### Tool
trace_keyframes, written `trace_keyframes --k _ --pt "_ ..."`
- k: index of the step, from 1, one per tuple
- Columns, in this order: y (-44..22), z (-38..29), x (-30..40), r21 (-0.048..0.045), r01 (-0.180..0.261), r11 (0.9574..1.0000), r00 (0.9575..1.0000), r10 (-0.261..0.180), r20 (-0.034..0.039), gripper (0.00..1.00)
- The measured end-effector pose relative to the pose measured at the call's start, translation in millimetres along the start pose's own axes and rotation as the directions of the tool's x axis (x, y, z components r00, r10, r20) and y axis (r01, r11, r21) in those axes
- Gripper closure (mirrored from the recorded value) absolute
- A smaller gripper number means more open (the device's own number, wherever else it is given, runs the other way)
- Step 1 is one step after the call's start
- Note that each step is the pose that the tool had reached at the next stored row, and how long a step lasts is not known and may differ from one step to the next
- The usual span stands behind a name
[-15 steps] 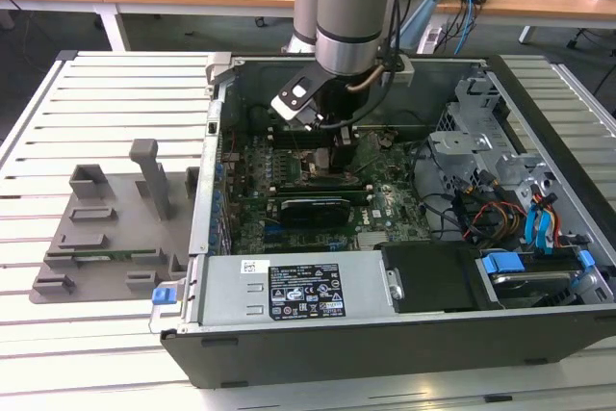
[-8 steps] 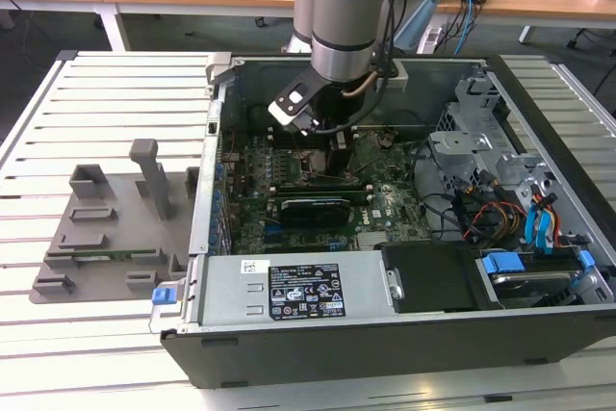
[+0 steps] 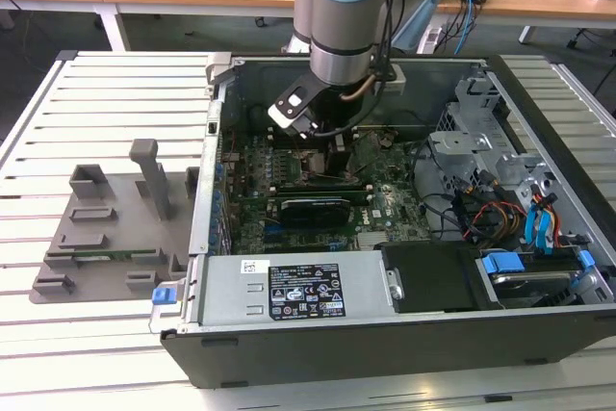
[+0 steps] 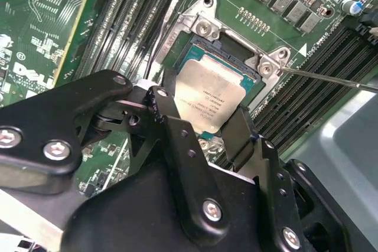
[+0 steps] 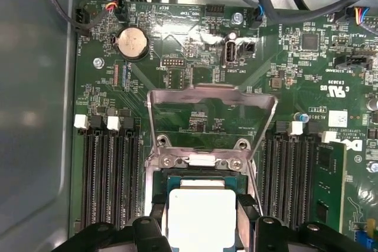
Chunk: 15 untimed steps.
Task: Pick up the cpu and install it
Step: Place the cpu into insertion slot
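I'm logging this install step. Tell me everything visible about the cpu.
The cpu is a flat square chip with a pale silver-grey metal top, faint print and a thin greenish rim. It lies flat over the open socket, whose metal bracket stands raised. The gripper holds it by two opposite edges; whether it is fully seated cannot be told.

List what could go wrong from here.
1. The cpu is held by the gripper at the socket; if slightly tilted or off-square, it may seat crooked.
2. The open bracket stands right by the socket; the gripper might knock it.
3. The thin lever lies beside the socket and could snag.
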State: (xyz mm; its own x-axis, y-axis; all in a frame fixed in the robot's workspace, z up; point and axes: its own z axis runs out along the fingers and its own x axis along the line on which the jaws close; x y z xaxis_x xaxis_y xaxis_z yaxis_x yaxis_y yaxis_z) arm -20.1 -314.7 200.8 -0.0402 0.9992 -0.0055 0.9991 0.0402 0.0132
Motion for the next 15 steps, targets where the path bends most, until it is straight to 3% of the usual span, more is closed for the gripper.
trace_keyframes --k 10,12,15 --pt "-0.8 3.7 0.6 -0.0001 0.000 1.0000 1.0000 0.000 -0.0003 0.44" --pt "-0.8 3.7 0.6 -0.0001 0.000 1.0000 1.0000 0.000 -0.0001 0.32" --pt "-0.9 3.7 0.4 0.0000 0.000 1.0000 1.0000 0.000 0.0000 0.32"
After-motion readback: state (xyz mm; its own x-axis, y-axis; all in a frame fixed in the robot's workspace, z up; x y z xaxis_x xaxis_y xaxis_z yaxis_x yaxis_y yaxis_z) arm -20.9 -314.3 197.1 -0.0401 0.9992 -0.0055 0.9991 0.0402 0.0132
